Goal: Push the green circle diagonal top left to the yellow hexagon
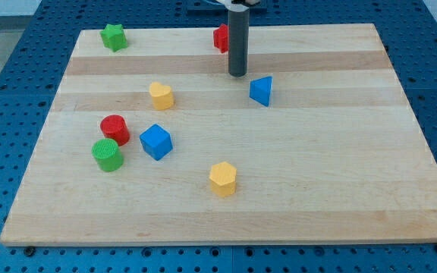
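Observation:
The green circle (108,155) lies at the view's left, just below a red circle (115,129). The yellow hexagon (223,179) lies near the middle bottom of the wooden board (340,167), well to the right of the green circle. My tip (237,74) stands near the view's top centre, far from both. It is just left of a blue triangle (261,90) and just below a red block (221,38) that the rod partly hides.
A blue cube (156,142) sits right of the red circle, between the green circle and the yellow hexagon. A yellow heart (161,95) lies above it. A green star (113,36) lies at the top left corner.

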You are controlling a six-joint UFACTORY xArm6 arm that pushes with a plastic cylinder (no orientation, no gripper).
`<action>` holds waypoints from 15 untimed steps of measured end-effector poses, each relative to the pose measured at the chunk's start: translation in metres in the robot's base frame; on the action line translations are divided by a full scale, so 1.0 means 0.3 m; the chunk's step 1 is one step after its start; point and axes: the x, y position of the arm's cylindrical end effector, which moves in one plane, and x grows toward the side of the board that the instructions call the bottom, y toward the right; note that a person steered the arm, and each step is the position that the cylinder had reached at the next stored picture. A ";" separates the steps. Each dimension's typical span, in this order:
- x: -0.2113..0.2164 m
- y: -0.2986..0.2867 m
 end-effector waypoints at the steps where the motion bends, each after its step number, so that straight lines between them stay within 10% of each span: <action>1: 0.017 -0.102; 10: 0.411 0.039; 15: 0.833 -0.507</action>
